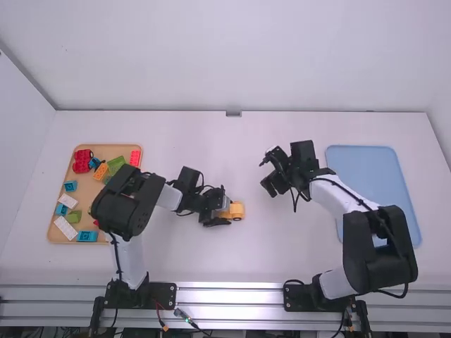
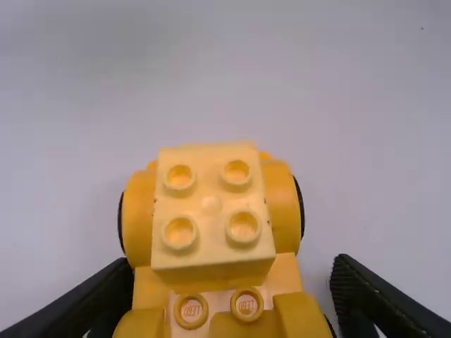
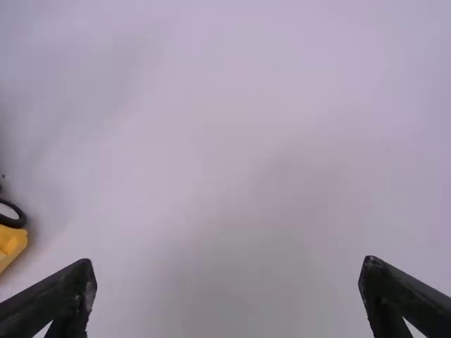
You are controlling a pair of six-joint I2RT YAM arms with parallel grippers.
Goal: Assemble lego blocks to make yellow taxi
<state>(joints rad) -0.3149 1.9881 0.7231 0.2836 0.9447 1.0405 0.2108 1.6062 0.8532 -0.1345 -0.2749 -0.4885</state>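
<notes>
Starting from the tabletop's left edge, there is a tan tray [image 1: 106, 151]. A red piece [image 1: 82, 160] lies by its far-left corner and a red brick [image 1: 135, 158] by its far-right one, with an orange brick [image 1: 100, 171] and a green piece [image 1: 115, 165] between them. Down the tray's left side lie a blue brick [image 1: 70, 186] and two white pieces [image 1: 68, 201] [image 1: 65, 227]; another blue brick [image 1: 87, 236] is at the near edge. My left arm [image 1: 127, 201] passes over the tray's right side.

Right of the tray, about midway between the tabletop's left and right edges and somewhat closer to the near edge, the yellow car [image 1: 236, 210] stands on its wheels. My left pincer [image 1: 225, 207] is down at it, fingers parted, one to each side of its body; I see a gap by one of them. On the car sits a pale yellow block [image 2: 209, 204] with four studs, and two more studs show just beside that block.

Farther right, well apart from the car, my right pincer [image 1: 265, 174] is spread wide with nothing between its fingers. By the tabletop's right edge lies a blue tray [image 1: 373, 169], partly behind my right arm [image 1: 377, 239].
</notes>
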